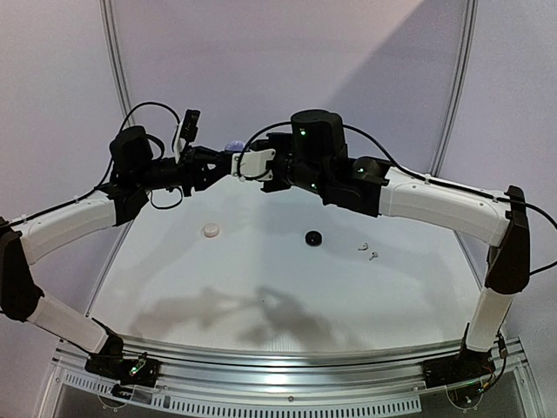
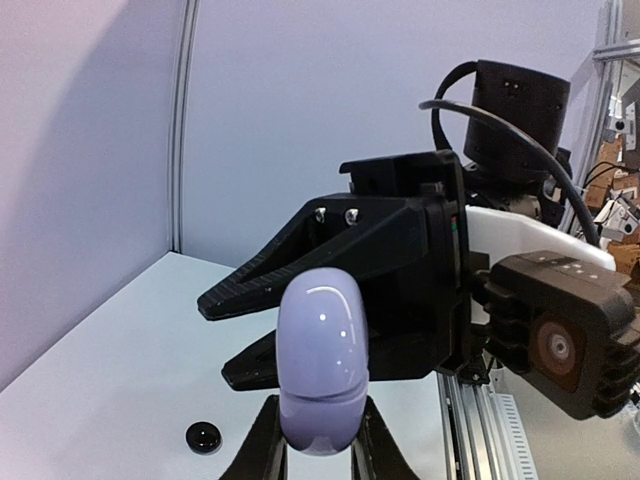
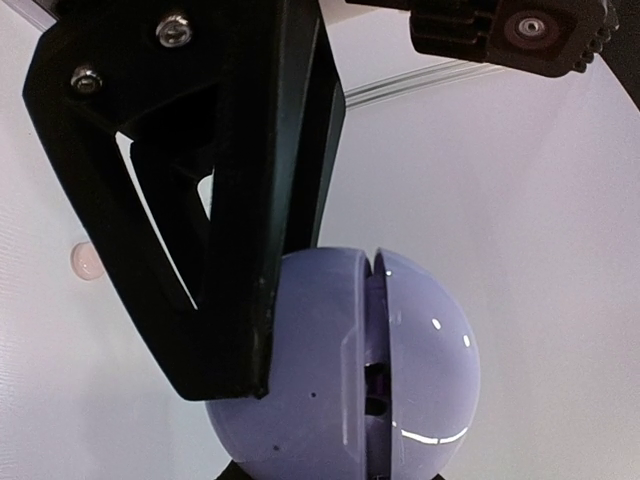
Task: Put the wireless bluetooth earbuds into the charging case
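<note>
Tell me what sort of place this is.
Probably a robotics lab test cell or demo booth. A white table sits on an aluminium rail frame, plain pale panel walls enclose it, and a left arm and right arm are bolted on.

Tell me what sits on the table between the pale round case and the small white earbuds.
The black round case lies there, nearer the white earbuds than the pale round case; the top view shows it.

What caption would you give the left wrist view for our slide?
Left gripper holds the lavender charging case, with the right gripper open just behind it.
</note>
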You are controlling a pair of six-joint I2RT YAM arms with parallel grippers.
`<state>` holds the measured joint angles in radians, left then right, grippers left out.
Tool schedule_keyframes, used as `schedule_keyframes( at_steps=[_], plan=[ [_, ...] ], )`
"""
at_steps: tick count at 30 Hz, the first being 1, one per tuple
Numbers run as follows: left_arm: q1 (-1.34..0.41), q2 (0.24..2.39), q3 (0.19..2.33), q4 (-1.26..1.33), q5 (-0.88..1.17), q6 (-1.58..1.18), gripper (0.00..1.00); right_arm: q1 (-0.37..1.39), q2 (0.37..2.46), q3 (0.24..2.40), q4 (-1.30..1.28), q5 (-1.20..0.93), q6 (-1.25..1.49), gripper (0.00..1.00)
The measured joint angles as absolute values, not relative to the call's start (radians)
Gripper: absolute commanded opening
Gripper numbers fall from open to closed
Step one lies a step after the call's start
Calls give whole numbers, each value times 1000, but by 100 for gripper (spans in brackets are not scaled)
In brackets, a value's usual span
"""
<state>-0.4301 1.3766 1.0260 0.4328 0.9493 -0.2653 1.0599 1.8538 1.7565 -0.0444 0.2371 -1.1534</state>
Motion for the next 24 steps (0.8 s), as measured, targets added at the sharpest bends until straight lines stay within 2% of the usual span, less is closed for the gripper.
schedule_keyframes(
  at_steps=[5,15,18,24],
  plan=[
    [-430,1376,1026,433,946,-267,0,1060,1855,1757,-42,241,-1157,30],
    [-431,1368,1002,466,905,-191,0,1061,1858,1732,-42,235,-1048,77],
    [-431,1363,976,463,883,-71,0,1044,1837,1695,-94,165,-937,82],
    [-432,1363,937,431,782,244,0,995,1727,1628,-168,69,-728,84]
  ],
)
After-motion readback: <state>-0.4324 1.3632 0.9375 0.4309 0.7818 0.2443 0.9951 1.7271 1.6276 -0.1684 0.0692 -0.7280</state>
